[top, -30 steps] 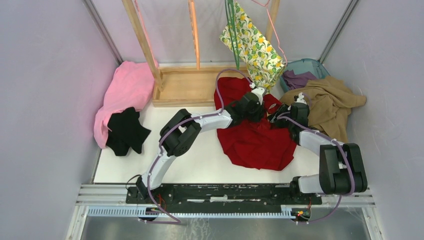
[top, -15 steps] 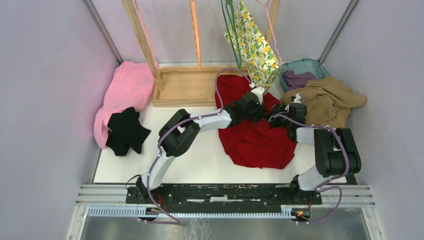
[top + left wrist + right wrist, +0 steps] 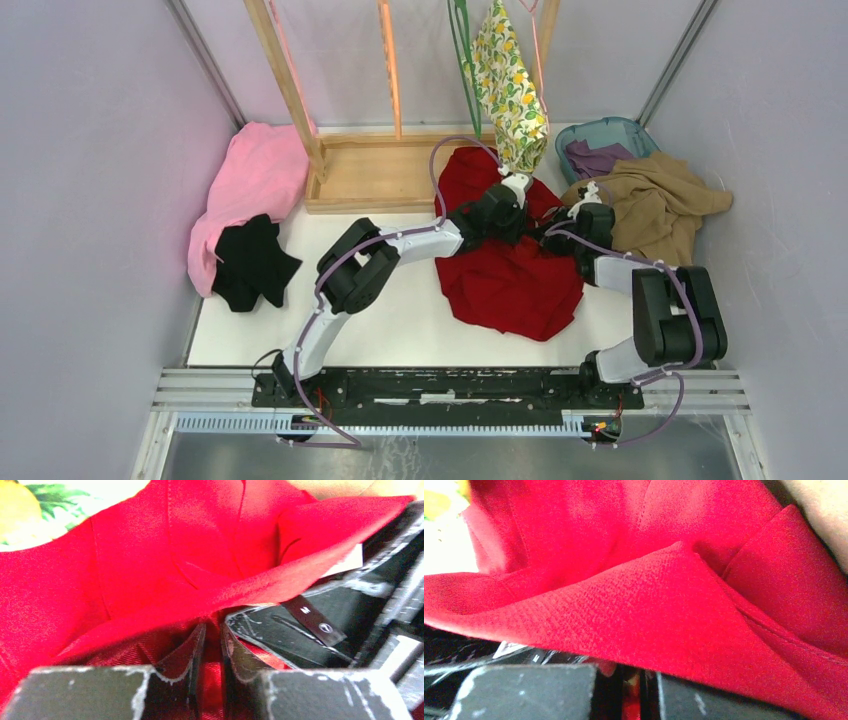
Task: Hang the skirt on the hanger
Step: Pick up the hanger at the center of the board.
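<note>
Left gripper (image 3: 212, 630): fingers pressed almost together, pinching a fold of the red garment (image 3: 510, 285).
Right gripper (image 3: 631, 672): fingers close together, red cloth in the narrow gap and draped over them.
Grippers' place: both meet over the far half of the red garment, nearly touching each other.
Skirt (image 3: 508, 90): 1, red, lying on the table under the grippers. Its long axis runs from near to far.
Hanger (image 3: 538, 62): thin pink wire just right of the lemon-print cloth. Whether it carries that cloth is cut off at the top edge.
Other hangers: 3, the green hanger (image 3: 462, 60), the orange hanger (image 3: 388, 60) and a pink one by the rack's left post.
Edges: wooden rack (image 3: 375, 170) at the back, walls close on both sides.
Open room: bare white table (image 3: 400, 320) left of the red garment.
Other cloth: lemon-print cloth, tan garment (image 3: 655, 205), pink garment (image 3: 255, 180), black garment (image 3: 252, 262).
</note>
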